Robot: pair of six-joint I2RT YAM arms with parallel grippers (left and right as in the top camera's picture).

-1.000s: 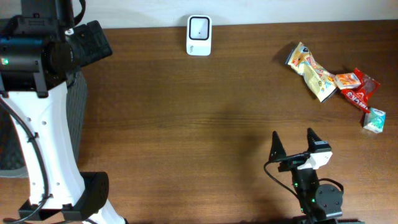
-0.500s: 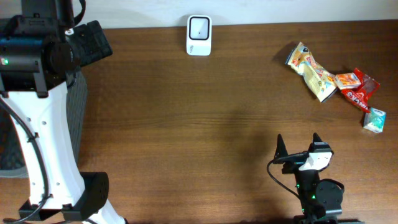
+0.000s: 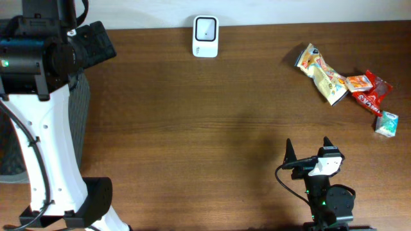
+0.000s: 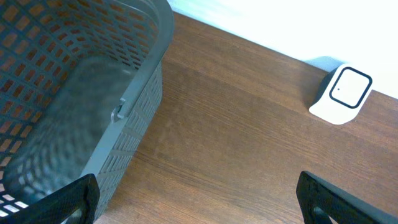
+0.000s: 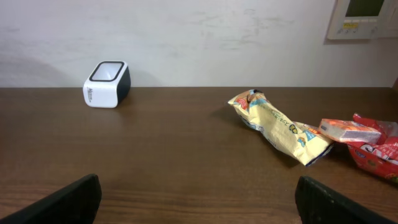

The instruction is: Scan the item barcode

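The table (image 3: 192, 128) is matt wood-grain, the scanner (image 3: 205, 36) smooth plastic, the basket (image 4: 62, 93) perforated plastic.

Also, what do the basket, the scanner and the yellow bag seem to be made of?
Basket: likely moulded plastic, grey and matte; its walls are a regular lattice of holes.
Scanner: probably hard plastic, white and smooth, with a dark-framed window.
Yellow bag: looks like thin printed film, slightly glossy; it is crumpled and creased.

The surface (image 3: 192, 122) before me is dark brown wood grain. The scanner (image 3: 205, 36) is white, black-faced; right of it, a yellow printed bag (image 3: 322, 76) and red packets (image 3: 371, 95).
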